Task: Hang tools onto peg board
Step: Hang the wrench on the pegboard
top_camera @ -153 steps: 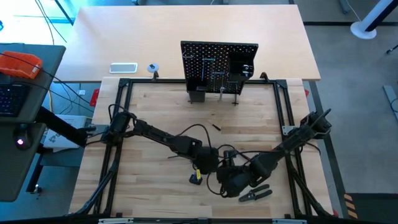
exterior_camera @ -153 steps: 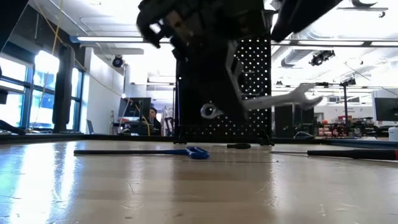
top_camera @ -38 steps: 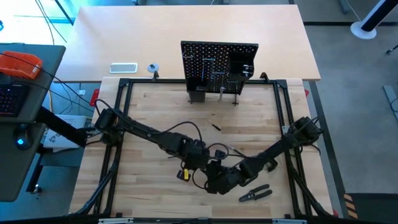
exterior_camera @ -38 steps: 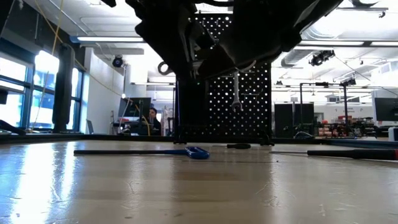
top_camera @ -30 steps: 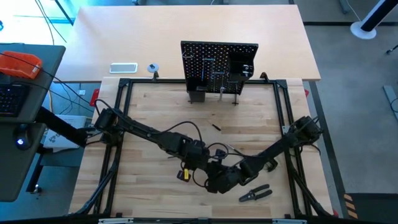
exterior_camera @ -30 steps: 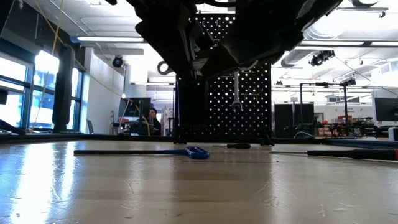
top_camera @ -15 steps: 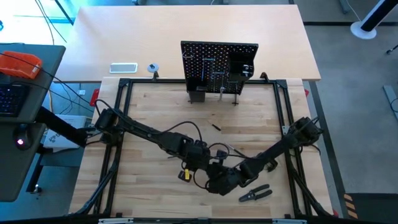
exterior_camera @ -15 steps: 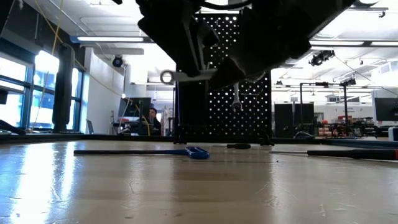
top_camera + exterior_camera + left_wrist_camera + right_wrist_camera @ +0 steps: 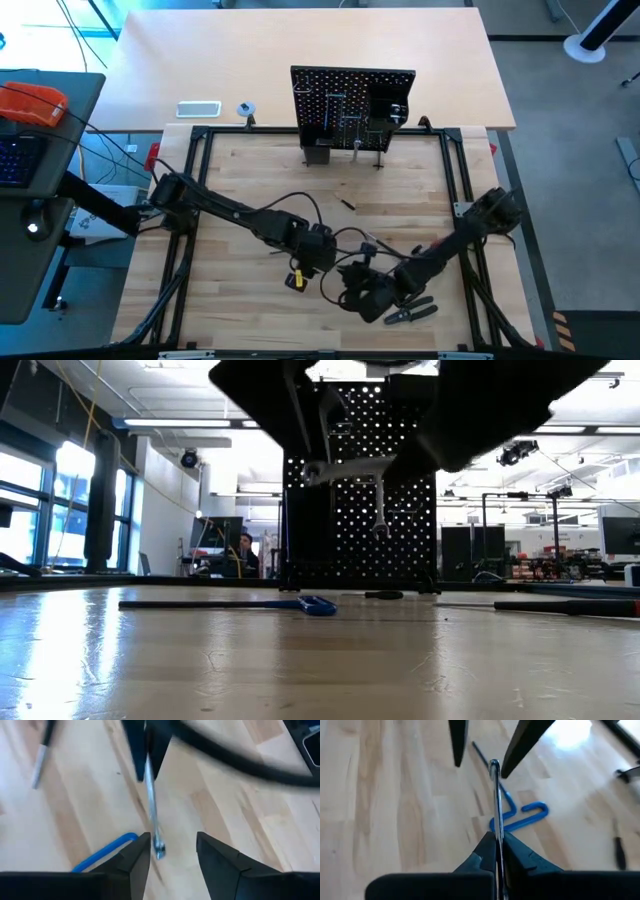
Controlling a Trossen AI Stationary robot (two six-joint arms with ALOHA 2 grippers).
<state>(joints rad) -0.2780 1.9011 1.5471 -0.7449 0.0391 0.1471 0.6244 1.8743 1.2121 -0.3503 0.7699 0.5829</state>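
Note:
A silver wrench hangs in the air over the table's near middle, with my right gripper shut on it. My left gripper is open. Its fingers stand on either side of the wrench's ring end and look apart from it. In the high view the two grippers meet, left and right. A blue bent key lies flat on the table under them. The black peg board stands upright at the far middle, and another wrench hangs on it. My right gripper pinches the wrench's shank between its two fingers, which lie along it. The end behind the fingertips is hidden by the fingers. The fingers come slanting down from the table's right near side. The wrench sticks out past them, roughly level and clear of the table.
Black-handled pliers lie near the front edge, right of the grippers. A small dark piece lies mid-table. A long dark tool lies at the right. A white tray and a tape roll sit beyond the frame.
My left gripper has opened and let go of the wrench's ring end. My right gripper, shut on the wrench, has gone toward the table's right near corner, drawing the wrench that way; it stays clear of the table.

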